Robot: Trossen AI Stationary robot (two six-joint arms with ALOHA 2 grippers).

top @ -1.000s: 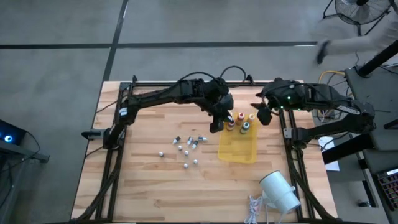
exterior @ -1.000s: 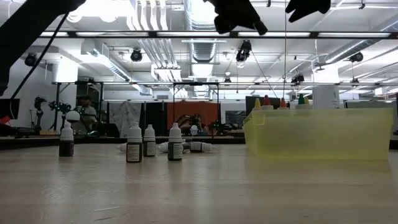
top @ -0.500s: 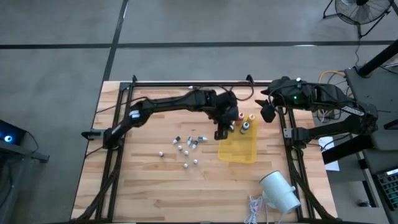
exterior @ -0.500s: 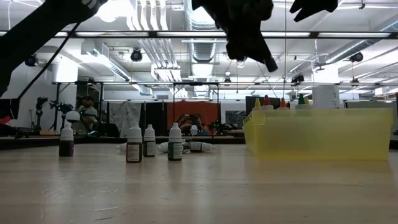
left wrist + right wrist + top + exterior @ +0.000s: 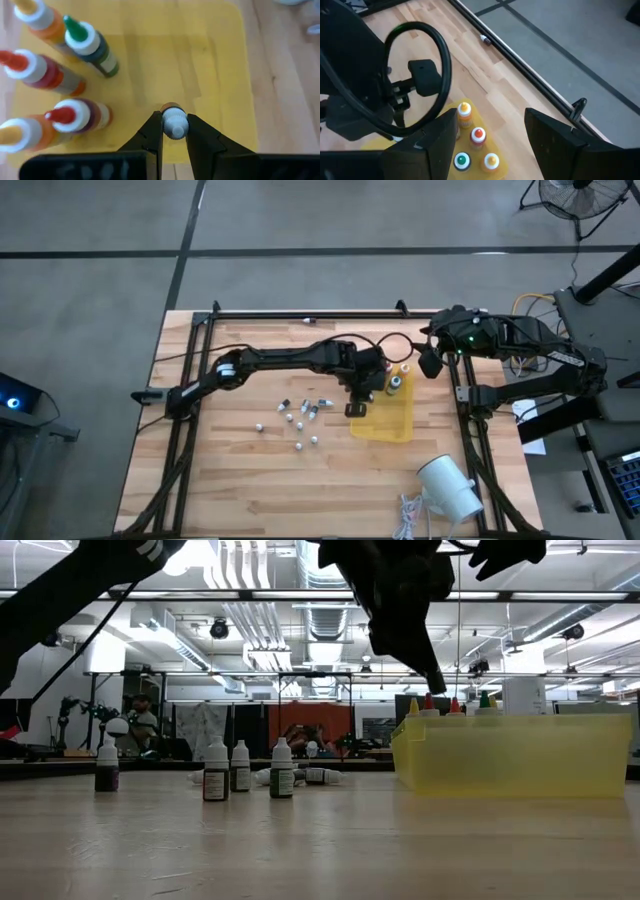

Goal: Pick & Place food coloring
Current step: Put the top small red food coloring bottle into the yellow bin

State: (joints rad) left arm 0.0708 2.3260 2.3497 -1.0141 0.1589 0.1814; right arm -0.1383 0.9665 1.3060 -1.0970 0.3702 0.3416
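Yellow tray, mid-floor bare

Yellow tray; green-topped bottle; white-capped vial.

Upright bottles crowd one end of the yellow tray (rest bare).

A robotics laboratory or workshop in an open industrial hall. The wooden worktop sits in a black metal frame on a grey concrete floor marked with dark lines. Beyond the worktop, the low view shows exposed ceiling ducts, strip lights, hanging cables, and further benches carrying equipment, with a person seated among them. A standing fan and electronics with cabling stand beside the rig.
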